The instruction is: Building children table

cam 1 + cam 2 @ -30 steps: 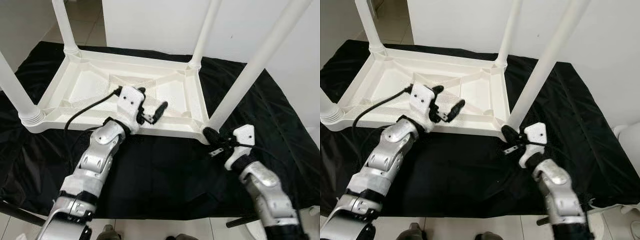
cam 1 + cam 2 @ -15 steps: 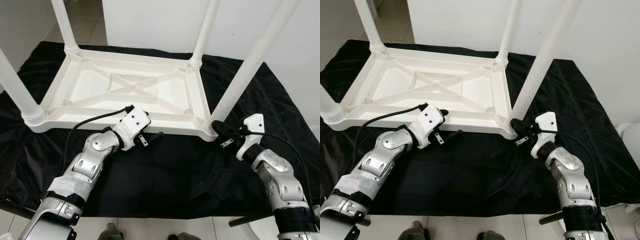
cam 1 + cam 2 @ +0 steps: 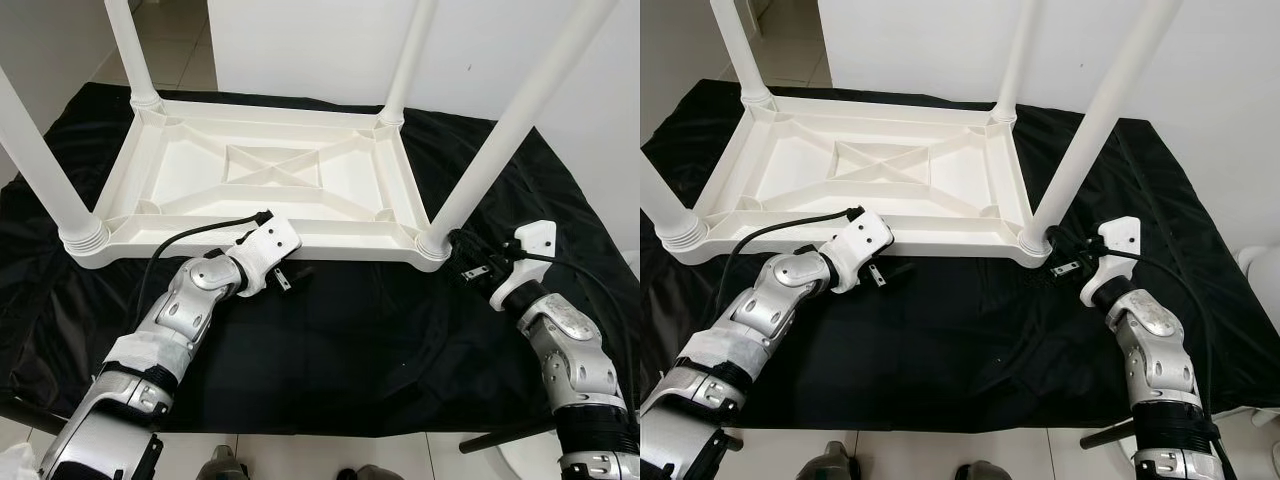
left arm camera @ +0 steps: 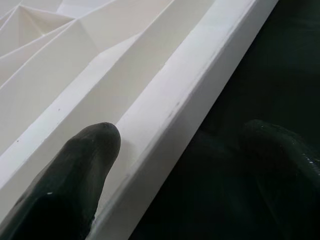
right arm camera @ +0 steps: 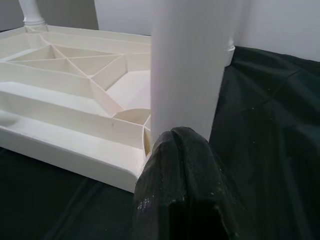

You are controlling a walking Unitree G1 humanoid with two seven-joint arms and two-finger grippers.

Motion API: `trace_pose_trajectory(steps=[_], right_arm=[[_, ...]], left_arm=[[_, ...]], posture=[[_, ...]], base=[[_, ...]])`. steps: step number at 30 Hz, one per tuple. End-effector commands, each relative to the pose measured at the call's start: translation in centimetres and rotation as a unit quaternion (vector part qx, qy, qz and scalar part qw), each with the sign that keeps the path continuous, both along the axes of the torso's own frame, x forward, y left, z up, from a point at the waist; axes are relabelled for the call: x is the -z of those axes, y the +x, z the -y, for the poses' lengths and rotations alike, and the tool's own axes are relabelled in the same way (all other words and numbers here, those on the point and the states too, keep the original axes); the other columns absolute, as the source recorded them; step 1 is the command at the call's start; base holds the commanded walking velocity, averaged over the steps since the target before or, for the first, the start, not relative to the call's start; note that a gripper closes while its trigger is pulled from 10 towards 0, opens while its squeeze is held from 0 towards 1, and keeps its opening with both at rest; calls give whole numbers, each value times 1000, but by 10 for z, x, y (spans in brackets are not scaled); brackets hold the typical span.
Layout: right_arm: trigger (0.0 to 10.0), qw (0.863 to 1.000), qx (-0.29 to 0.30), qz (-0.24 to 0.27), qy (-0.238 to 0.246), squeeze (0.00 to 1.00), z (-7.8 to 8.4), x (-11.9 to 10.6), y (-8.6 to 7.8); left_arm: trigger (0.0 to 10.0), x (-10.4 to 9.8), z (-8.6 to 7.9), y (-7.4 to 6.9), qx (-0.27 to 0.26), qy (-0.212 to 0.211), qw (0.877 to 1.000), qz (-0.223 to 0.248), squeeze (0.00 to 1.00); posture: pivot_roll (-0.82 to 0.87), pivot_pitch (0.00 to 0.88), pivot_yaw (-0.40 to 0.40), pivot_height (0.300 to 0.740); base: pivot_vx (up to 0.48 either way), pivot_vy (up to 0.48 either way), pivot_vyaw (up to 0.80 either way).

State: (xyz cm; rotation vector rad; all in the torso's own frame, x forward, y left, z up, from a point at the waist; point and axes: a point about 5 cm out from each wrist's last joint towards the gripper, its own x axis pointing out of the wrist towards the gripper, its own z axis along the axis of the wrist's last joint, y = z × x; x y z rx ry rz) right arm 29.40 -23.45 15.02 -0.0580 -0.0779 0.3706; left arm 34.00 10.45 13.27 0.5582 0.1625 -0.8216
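Observation:
A white plastic children's table [image 3: 340,240] lies upside down on a black cloth, its four legs pointing up. My left gripper [image 3: 293,272] is at the middle of the near long rim and stands open. In the left wrist view one finger [image 4: 85,165] rests inside the rim [image 4: 200,85] and the other [image 4: 280,150] is over the cloth. My right gripper [image 3: 462,262] sits at the base of the near-right leg [image 3: 500,130]. In the right wrist view its fingers [image 5: 177,185] look shut, pressed against that leg [image 5: 190,65].
The black cloth [image 3: 350,350] spreads well past the table to the front and right. A white wall [image 3: 300,50] stands behind, with tiled floor [image 3: 185,55] at the far left. A black cable [image 3: 190,240] runs from my left wrist. A white object [image 3: 1260,270] sits at the right edge.
My left gripper came down from over the table's underside to its near rim. My right gripper moved right, staying at the near-right leg base. The camera view shifted a little.

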Motion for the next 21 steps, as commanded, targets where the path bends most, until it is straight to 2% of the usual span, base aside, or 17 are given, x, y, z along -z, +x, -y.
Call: trace_pose_trajectory(steps=[1,4,5,7,8,11,14,21], right_arm=[[10000,1000,18,5,3,0,8,-1,-1],[10000,1000,18,5,5,0,6,3,-3],[10000,1000,18,4,6,0,5,4,-4],[10000,1000,19,4,6,0,5,5,-4],[10000,1000,20,4,6,0,5,5,-5],[10000,1000,23,5,6,0,6,5,-5],[10000,1000,29,7,4,0,9,5,-5],[10000,1000,30,7,1,0,8,6,-6]], left_arm=[[10000,6,-8,5,-78,12,997,22,0],[10000,9,-11,8,-92,22,995,13,0],[4902,11,-11,8,-91,23,996,3,0],[4902,12,-11,8,-90,24,996,-3,0],[0,13,-12,8,-88,27,996,-8,0],[0,14,-11,6,-78,31,996,-12,0],[0,17,-2,-2,-42,28,998,-26,0],[0,14,10,-9,-27,13,999,-28,0]], posture=[[43,49,-49,740],[41,50,-44,740],[41,49,-43,740],[39,50,-40,740],[38,49,-40,740],[37,49,-36,740],[35,52,-32,740],[38,58,-29,740]], base=[[0,0,0],[0,0,0],[0,0,0],[0,0,0],[0,0,0],[0,0,0],[0,0,0],[0,0,0]])
